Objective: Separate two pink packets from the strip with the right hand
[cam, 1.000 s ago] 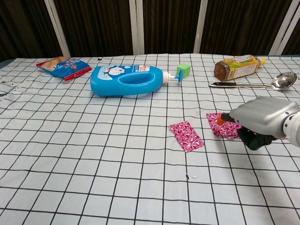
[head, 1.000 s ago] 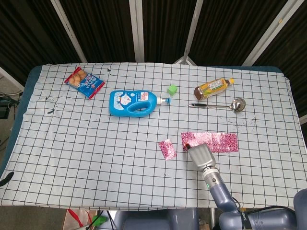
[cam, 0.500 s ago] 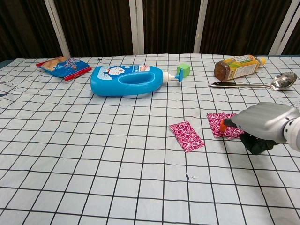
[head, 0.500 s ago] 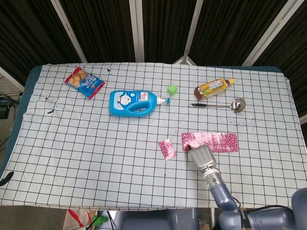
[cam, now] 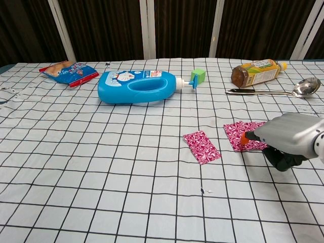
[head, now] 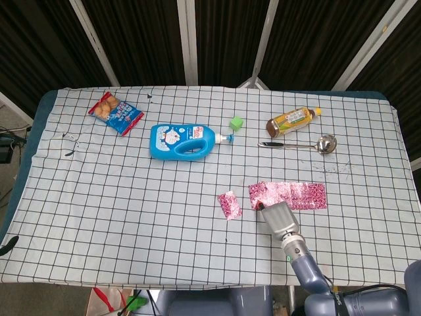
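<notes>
A single pink packet (head: pixel 229 204) (cam: pixel 202 147) lies flat on the checked cloth, apart from the strip. The pink strip (head: pixel 293 195) (cam: pixel 243 132) lies to its right, running towards the table's right side. My right hand (head: pixel 279 219) (cam: pixel 286 142) hovers just in front of the strip's left end, silver back upward. An orange fingertip (cam: pixel 243 136) sits at the strip's near edge. Its dark fingers curl under the palm with nothing visible in them. Of my left hand only a dark fingertip shows, at the head view's left edge.
A blue detergent bottle (head: pixel 181 140) and a green cube (head: pixel 235 122) lie mid-table at the back. A tea bottle (head: pixel 291 120) and a metal spoon (head: pixel 299 144) lie behind the strip. A snack bag (head: pixel 115 112) sits at the back left.
My right hand has drawn back off the strip's left end towards the near table edge, uncovering more of the strip. The packet and strip have stayed put.
</notes>
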{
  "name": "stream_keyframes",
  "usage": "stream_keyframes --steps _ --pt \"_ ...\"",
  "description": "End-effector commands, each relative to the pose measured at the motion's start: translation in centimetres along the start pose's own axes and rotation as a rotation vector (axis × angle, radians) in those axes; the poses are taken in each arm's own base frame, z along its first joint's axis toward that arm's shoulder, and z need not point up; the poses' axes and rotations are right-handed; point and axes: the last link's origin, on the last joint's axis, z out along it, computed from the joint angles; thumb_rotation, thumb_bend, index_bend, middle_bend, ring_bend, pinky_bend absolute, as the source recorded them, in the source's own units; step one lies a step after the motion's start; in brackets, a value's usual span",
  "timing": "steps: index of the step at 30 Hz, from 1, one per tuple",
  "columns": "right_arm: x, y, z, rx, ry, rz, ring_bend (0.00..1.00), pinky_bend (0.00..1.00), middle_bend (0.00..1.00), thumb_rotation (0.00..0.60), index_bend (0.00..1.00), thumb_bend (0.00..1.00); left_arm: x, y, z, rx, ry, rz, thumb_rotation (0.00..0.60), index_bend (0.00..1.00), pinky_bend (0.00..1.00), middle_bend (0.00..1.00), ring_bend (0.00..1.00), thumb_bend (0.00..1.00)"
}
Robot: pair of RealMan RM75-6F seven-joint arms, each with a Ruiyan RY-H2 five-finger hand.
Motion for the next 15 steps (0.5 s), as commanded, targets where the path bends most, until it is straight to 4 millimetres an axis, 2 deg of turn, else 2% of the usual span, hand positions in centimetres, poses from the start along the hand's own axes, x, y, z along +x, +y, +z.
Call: stream_keyframes --steps 1,15 --pt "0.07 -0.05 -0.01 0.003 0.004 0.002 0.88 0.71 0.85 0.6 0.19 0.82 -0.03 0.04 -0.02 -0.002 -0.002 0.001 0.6 0.13 0.08 0.0 0.0 0.28" --pt "0.52 -0.5 0.8 0.002 0.021 0.012 0.88 0.71 0.85 0.6 0.19 0.82 0.03 0.02 -0.03 -0.001 0.002 0.001 0.6 0.13 0.08 0.0 0.0 0.28"
